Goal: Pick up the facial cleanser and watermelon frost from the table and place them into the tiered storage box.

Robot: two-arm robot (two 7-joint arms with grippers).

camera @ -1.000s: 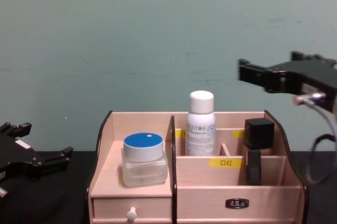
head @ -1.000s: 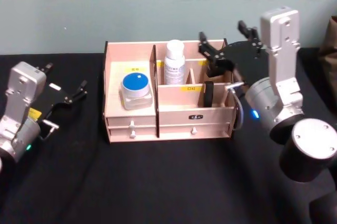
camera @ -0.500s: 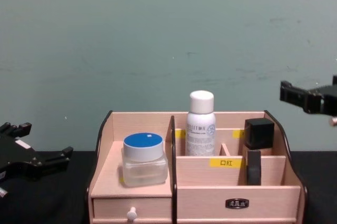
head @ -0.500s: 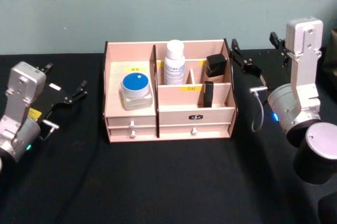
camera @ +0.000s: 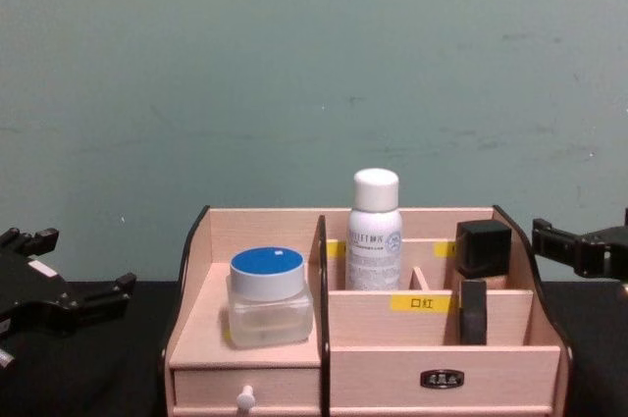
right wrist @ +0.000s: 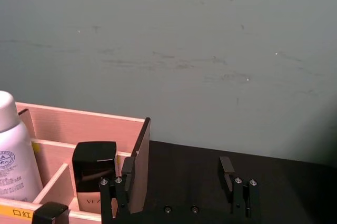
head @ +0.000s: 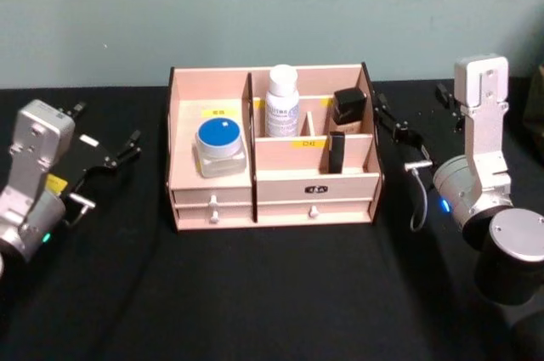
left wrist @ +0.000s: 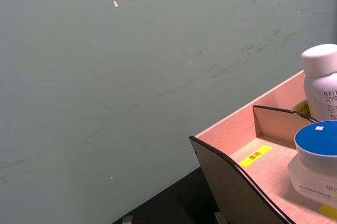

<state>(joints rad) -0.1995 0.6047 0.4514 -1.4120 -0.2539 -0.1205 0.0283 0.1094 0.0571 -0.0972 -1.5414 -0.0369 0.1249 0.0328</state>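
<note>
The task looks finished, as far as these views can show. The facial cleanser (head: 281, 101) stands upright in the rear middle compartment of the tiered storage box (head: 272, 194), and the watermelon frost (head: 220, 146) sits on the left shelf of the same box, with its blue lid up. Both of the 2 items are inside the box and nothing of the task lies on the black table (head: 255, 293). A black-capped bottle (head: 348, 105) stands in the rear right compartment, beside the cleanser. The right gripper (right wrist: 179, 187) is just outside the right wall of the box, with its fingers apart and nothing between them. The left gripper (head: 106, 150) is parked well to the left of the box, also spread and empty. In my judgement, only bringing the arms to rest remains.
</note>
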